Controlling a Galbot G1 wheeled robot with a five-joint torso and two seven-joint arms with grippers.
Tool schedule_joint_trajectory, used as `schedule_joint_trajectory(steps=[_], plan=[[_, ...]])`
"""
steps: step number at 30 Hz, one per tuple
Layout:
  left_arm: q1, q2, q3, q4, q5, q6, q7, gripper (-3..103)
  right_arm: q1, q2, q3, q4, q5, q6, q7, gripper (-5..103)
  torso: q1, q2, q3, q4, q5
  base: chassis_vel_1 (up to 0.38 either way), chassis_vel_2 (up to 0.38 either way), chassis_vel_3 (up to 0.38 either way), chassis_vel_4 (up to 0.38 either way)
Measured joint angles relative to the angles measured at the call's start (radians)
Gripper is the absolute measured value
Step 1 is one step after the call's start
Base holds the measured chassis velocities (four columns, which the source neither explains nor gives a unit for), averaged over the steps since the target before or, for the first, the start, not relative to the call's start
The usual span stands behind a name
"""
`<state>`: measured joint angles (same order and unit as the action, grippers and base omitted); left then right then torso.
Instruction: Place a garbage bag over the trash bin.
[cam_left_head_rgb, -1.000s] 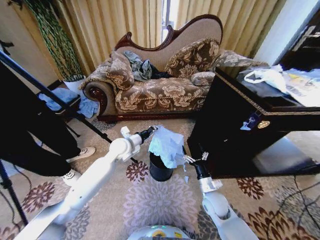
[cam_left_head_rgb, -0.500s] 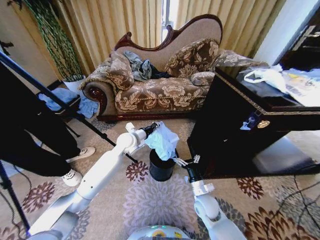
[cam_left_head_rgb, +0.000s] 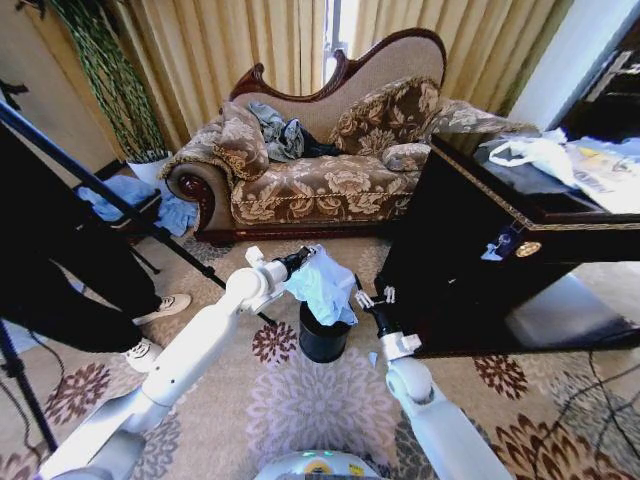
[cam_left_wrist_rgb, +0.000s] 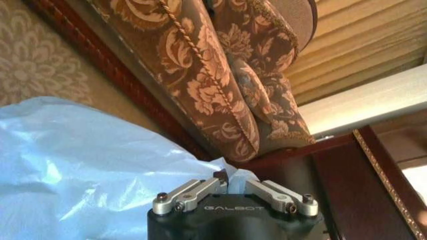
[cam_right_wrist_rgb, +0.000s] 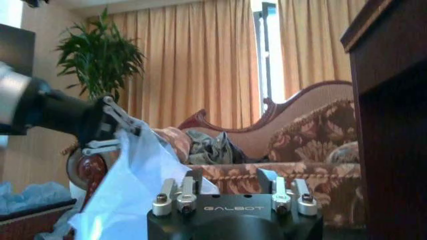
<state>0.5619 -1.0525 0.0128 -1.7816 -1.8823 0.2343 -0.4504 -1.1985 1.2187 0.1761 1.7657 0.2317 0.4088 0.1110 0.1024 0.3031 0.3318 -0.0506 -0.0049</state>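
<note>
The trash bin, small and black, stands on the patterned carpet in front of the sofa. Just above its rim hangs the garbage bag, crumpled and pale blue, with my left gripper shut on its top edge. The left wrist view shows those closed fingers pinching the bag. To the right of the bag is my right gripper, open with nothing between its fingers and a small gap to the plastic. Its own camera looks past the open gripper at the bag hanging from the left gripper.
A floral sofa with clothes on it stands behind the bin. A dark wooden cabinet is close on the right. A tripod leg and a person's legs and shoes are on the left. Open carpet lies in front of the bin.
My right gripper has moved left, ending beside the bag. The bag, earlier spread wide towards that gripper, now hangs narrower from the left gripper, which shifted only slightly.
</note>
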Motion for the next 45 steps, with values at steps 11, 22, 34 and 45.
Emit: schedule_joint_trajectory(steps=[11,22,34,45], plan=[[-0.019,-0.027,0.013,0.012,0.007,-0.007,-0.011,0,-0.005,0.013,0.012,0.010,-0.015,0.039,0.003,12,0.000,0.000,0.000,0.0002,0.0000,0.000,0.000,0.000,0.000],[-0.081,-0.054,0.050,0.044,0.008,-0.005,-0.014,0,0.006,0.035,-0.002,-0.004,0.017,0.057,-0.079,0,0.000,0.000,0.000,0.0001,-0.0001,0.000,0.000,0.000,0.000],[-0.059,-0.026,0.046,0.010,0.003,-0.002,-0.014,0,0.079,0.025,-0.038,-0.065,0.066,0.009,-0.112,0,0.000,0.000,0.000,0.0003,-0.0001,0.000,0.000,0.000,0.000],[-0.074,-0.045,0.065,0.006,0.001,-0.001,-0.014,0,0.038,0.031,-0.060,-0.065,0.047,0.019,-0.136,0,0.000,0.000,0.000,0.0000,0.0002,0.000,0.000,0.000,0.000]])
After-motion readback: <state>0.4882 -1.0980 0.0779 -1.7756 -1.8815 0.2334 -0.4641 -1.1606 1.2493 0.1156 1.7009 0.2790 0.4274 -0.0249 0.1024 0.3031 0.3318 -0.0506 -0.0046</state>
